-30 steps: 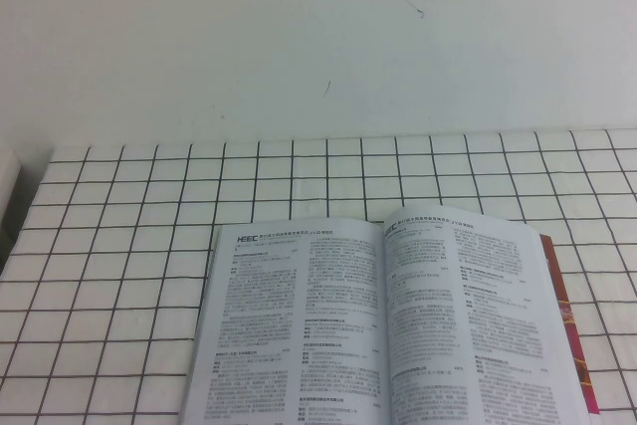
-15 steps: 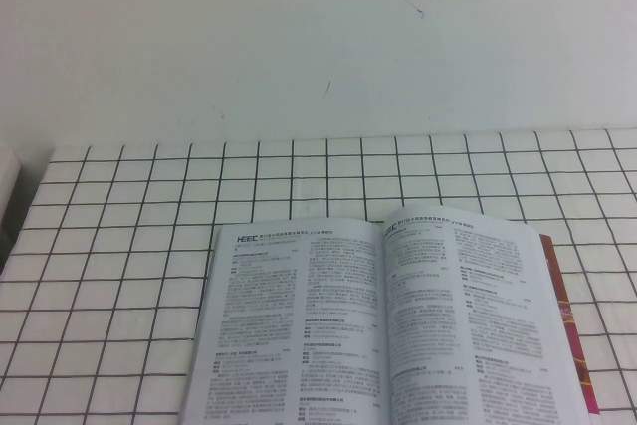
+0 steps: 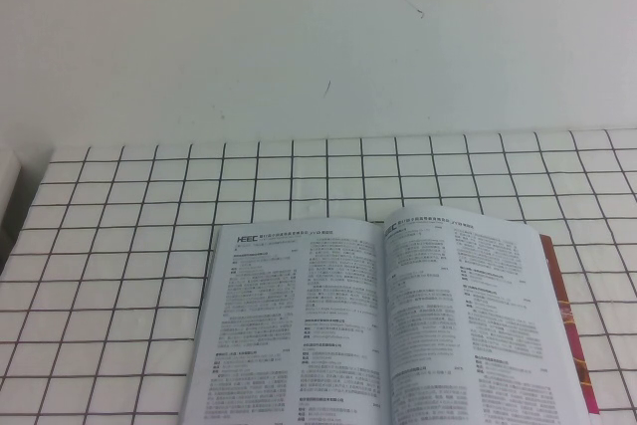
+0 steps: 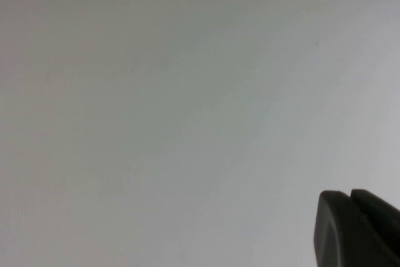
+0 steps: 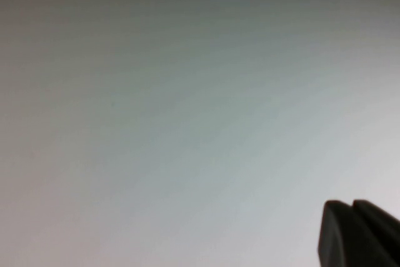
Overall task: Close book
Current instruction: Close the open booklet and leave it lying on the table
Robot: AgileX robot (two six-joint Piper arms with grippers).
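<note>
Showing only as a dark, rounded piece in the corner of its own wrist view, the left gripper [image 4: 357, 232] faces a plain pale grey surface and touches nothing that can be seen. A thin seam runs down that dark piece, but too little of it shows to say whether the gripper is released or clenched; I cannot tell. The right gripper [image 5: 357, 236] appears the same way in the right wrist view, as a dark piece with a seam in the corner against a blank pale surface, holding nothing visible. Its state cannot be told either. Where either gripper stands relative to the desk cannot be read from these views.

The book [image 3: 388, 325] lies open and flat on the desk [image 3: 119, 246], at the near side and a little to the robot's right of the middle, with its near part cut off by the lower edge of the high view. Both pages face up and are filled with columns of small print. The spine fold runs away from the robot. A strip of red cover [image 3: 569, 330] shows along the outer edge of the right page.

The desk carries a white cloth with a black grid of squares. Behind it rises a white wall [image 3: 299, 37] with a few faint dark marks.
</note>
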